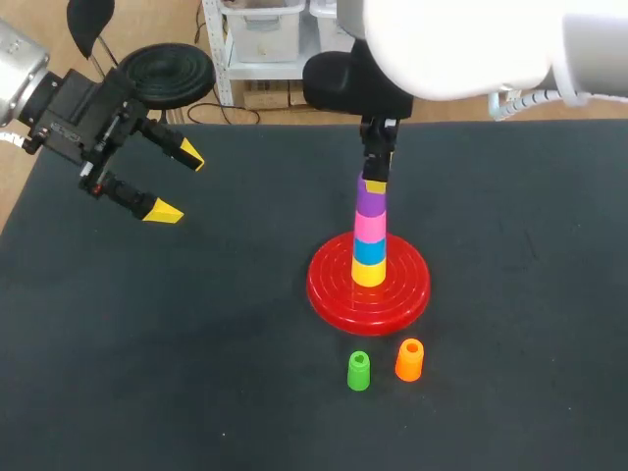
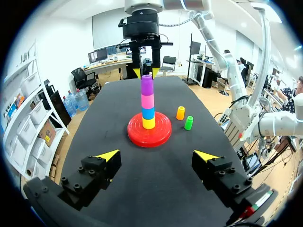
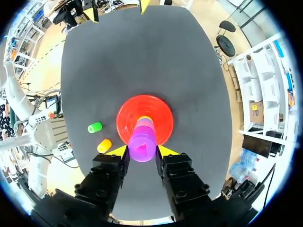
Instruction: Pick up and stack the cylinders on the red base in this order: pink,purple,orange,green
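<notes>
On the red base point(image 1: 329, 289) stands a stack of yellow, blue, pink point(image 1: 369, 226) and purple point(image 1: 370, 201) cylinders, purple on top. My right gripper point(image 1: 376, 183) comes down from above and is shut on the purple cylinder point(image 3: 142, 145), one yellow tip on each side. The orange cylinder point(image 1: 409, 360) and the green cylinder point(image 1: 359, 371) stand upright on the mat in front of the base. My left gripper point(image 1: 179, 184) hovers open over the far left of the table, holding nothing. In its own view it point(image 2: 157, 155) faces the stack point(image 2: 147, 85) from a distance.
The black mat point(image 1: 196, 373) covers the whole table. Orange point(image 3: 104, 145) and green point(image 3: 94, 127) sit close together beside the base point(image 3: 163, 113).
</notes>
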Controlling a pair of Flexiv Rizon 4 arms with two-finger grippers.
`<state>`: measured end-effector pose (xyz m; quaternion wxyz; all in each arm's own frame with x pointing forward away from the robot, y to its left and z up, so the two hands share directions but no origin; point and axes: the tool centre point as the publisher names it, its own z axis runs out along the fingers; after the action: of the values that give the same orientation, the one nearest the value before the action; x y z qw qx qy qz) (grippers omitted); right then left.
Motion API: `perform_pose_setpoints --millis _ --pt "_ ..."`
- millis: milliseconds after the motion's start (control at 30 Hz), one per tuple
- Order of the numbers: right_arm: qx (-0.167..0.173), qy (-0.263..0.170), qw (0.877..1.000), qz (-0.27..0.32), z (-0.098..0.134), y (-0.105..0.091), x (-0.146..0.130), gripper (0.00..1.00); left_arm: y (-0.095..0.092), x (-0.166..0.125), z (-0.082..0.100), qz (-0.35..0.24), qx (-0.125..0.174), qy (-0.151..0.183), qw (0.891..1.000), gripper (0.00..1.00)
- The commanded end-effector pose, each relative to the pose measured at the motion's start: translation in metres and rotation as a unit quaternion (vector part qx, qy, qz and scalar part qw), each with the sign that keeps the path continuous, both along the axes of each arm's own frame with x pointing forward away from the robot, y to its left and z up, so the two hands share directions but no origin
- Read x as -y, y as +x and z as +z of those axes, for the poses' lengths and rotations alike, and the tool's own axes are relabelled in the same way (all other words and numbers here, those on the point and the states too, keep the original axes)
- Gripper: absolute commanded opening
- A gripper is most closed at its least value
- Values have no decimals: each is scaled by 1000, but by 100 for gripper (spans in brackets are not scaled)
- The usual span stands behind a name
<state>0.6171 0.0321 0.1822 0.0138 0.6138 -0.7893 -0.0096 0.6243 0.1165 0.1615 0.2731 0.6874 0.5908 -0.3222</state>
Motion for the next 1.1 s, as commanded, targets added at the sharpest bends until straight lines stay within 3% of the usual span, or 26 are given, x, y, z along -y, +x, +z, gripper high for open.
perform_pose_setpoints --millis 33,333,367,433,467,567,600,833,1000,1100 --pt "-3 -1 1000 -1 -5 0 0 0 -1 0 -1 1 1 -1 1000 100" --pt "5 11 1000 -7 2 -3 0 0 -1 0 -1 1 1 -1 1000 100" --pt "11 13 1000 -7 3 -4 0 18 -1 0 -1 1 1 -1 1000 100" --pt "12 15 1000 -6 6 -6 -1 82 -1 0 -1 1 1 -1 1000 100" --pt "13 17 1000 -6 8 -6 -1 94 -1 0 -1 1 1 -1 1000 100" --pt "12 22 1000 -2 11 -9 -2 95 -1 0 -1 1 1 -1 1000 100" --pt "11 23 1000 -3 12 -10 -2 100 -1 0 -1 1 1 -1 1000 100" --pt "22 38 999 -6 24 -18 3 100 -1 0 -1 1 1 -1 1000 100" --pt "32 52 998 -23 28 -36 17 100 -1 0 -1 1 1 -1 1000 100" --pt "56 26 998 -34 24 -49 25 100 -1 0 -1 1 1 -1 1000 100"
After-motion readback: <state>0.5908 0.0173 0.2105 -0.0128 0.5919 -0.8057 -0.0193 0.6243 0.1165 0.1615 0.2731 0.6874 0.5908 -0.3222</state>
